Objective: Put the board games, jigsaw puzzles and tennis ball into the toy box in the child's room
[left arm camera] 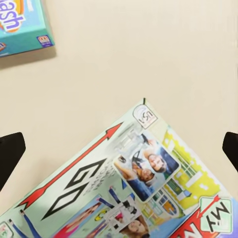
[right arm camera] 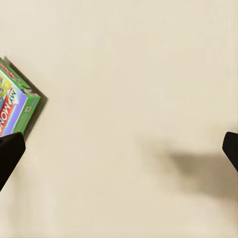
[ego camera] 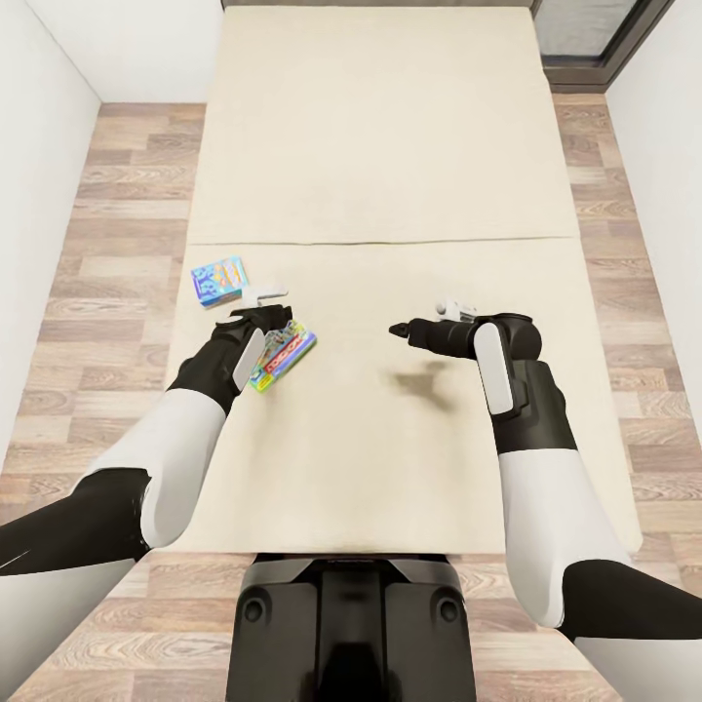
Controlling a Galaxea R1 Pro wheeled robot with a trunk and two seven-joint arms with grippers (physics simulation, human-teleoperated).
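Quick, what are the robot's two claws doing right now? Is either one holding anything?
Left gripper: open, holding nothing, poised above the green board game on the bed.
Right gripper: open, empty, above bare mattress.

two board games (ego camera: 255, 322) on bed (ego camera: 390, 146)

The left arm (ego camera: 210, 375) covers part of the green board game (ego camera: 283, 356). The blue board game (left arm camera: 22, 27) is cut off at the picture's edge, its lettering incomplete.

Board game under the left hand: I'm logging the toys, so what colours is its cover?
Pale green board game with red arrows, clearest in the left wrist view.
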